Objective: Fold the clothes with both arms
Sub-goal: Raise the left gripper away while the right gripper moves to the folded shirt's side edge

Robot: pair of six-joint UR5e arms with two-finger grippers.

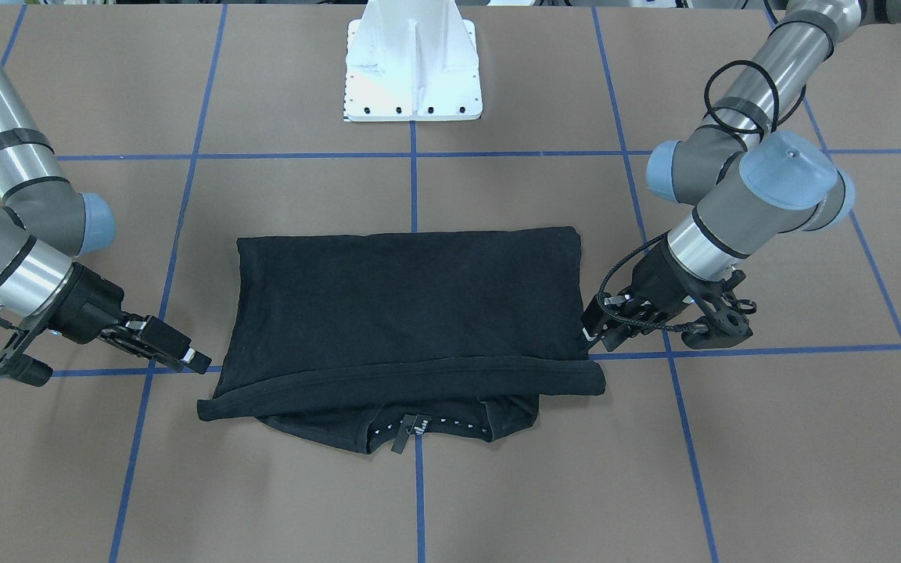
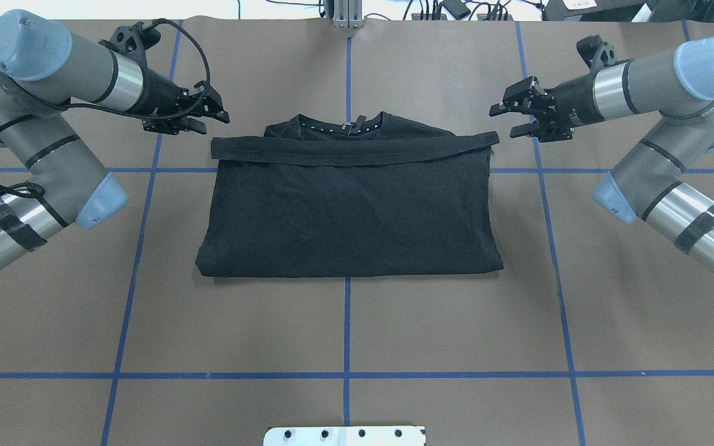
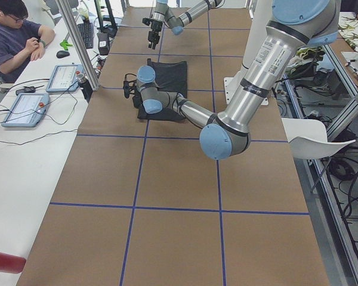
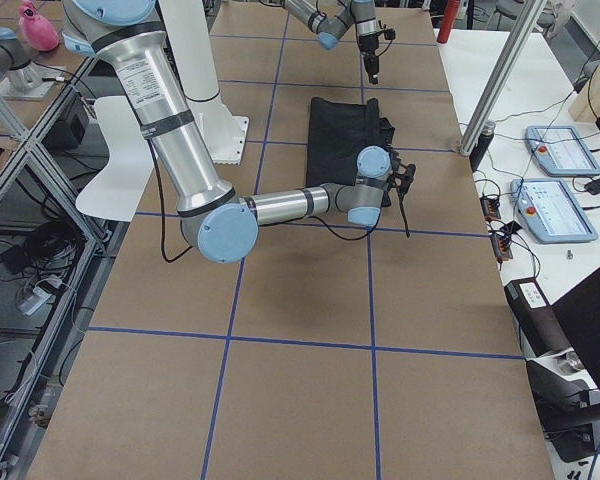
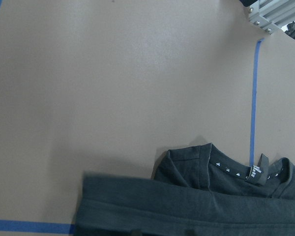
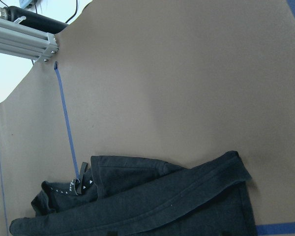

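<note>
Now the T-shirt [image 2: 348, 210] is lying halved on the table [image 2: 344, 334], hem by collar; the left gripper [image 2: 217, 122] and right gripper [image 2: 501, 122] are hovering spread and empty beside its hem corners, probably needing fresh grips for another fold

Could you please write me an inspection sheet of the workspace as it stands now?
Surface: brown table with a blue tape grid, flat.
Job's things: black T-shirt lies folded at the centre, plain side up, its hem laid just short of the collar.
Clutter: nothing seen.
Grippers: left gripper and right gripper are both open and empty, one beside each hem corner.
Cables: a black cable loops along the left wrist, clear of the shirt.
Surroundings: white pedestal at the table's edge; a person sits at the side bench with pendants.
</note>
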